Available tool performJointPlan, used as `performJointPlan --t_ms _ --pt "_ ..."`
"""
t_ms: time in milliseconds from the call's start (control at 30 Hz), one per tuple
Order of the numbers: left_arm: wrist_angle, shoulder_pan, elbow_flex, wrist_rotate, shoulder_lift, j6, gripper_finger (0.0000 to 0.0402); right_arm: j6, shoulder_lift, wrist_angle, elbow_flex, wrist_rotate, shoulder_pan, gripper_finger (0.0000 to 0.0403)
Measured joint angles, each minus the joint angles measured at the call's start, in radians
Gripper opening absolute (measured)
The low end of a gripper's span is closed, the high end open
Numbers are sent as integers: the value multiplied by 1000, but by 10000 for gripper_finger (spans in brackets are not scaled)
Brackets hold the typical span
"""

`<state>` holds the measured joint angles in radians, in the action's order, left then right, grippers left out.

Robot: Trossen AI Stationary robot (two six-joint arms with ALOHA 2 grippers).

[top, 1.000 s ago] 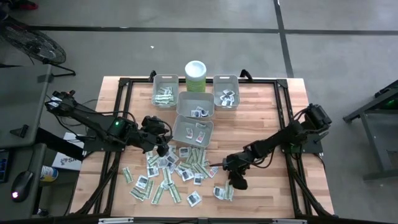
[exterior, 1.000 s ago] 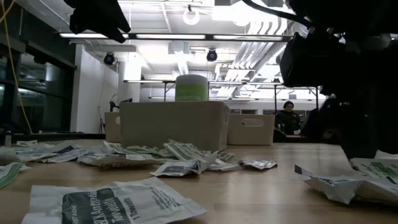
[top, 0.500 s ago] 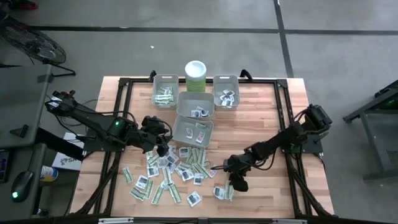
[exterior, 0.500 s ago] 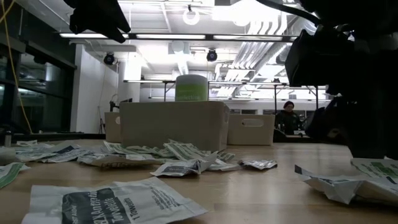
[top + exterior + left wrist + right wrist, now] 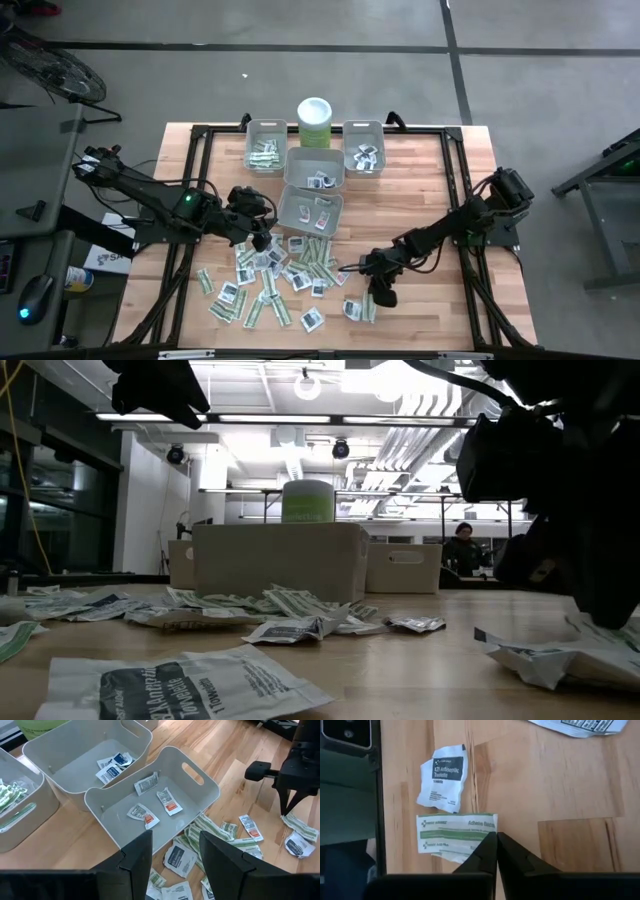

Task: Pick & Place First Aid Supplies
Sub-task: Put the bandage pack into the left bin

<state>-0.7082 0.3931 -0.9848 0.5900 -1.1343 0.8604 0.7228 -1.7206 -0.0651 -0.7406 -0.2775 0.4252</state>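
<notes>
Pinching green strip packet (image 5: 456,836): right gripper (image 5: 496,839).

The right gripper (image 5: 496,836) has its jaws pressed together at the edge of a green-striped bandage strip (image 5: 455,835) on the wooden worktop (image 5: 560,785), a white antiseptic packet (image 5: 443,777) just beside it.

White square packets (image 5: 229,293) with dark print and pale green-white strips (image 5: 456,834) lie on light-brown wood table (image 5: 430,190); bins (image 5: 310,208) grey.
</notes>
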Motion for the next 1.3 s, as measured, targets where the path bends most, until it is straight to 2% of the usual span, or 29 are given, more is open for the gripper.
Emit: performJointPlan --t_ms 267,633,767,933,1133,1300 --pt "1 0 0 -1 0 0 162 60 47 -6 1 20 -10 1" --pt "1 0 0 -6 0 0 162 59 263 51 1 177 -41 0" --pt "3 0 0 -6 0 0 162 39 346 68 1 304 -41 0" --pt "39 0 0 12 0 -6 162 11 425 54 1 551 -41 0" --pt "185 0 0 85 0 -137 162 -28 448 -67 1 850 -42 0" --pt "363 0 0 151 0 -310 162 -157 447 -232 1 970 -57 0"
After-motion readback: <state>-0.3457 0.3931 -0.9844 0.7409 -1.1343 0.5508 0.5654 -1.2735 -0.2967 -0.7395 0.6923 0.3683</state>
